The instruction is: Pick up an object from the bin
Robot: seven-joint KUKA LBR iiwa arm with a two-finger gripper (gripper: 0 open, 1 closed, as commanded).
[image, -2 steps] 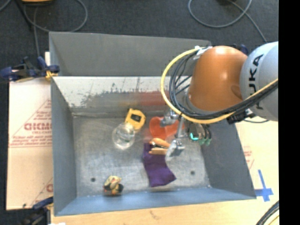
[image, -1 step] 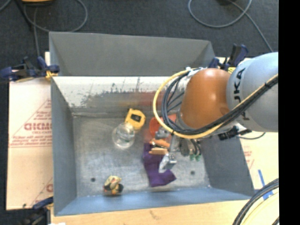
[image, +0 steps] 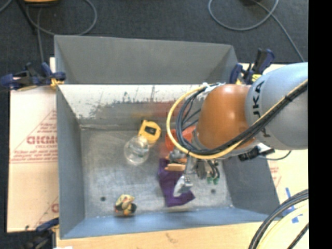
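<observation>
Orange cover (image: 223,118) over hand (image: 182,184); purple cloth (image: 168,190) just under, poss. touching.

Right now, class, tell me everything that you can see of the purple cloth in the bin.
The purple cloth is a dark violet, soft-looking piece of fabric, crumpled and folded rather than spread flat. It lies on the bin's floor, right of the middle and near the front wall, with a loose corner pointing towards that wall. The arm's jaws hang over its right part and hide some of it; whether they touch or grip it cannot be told.
</observation>
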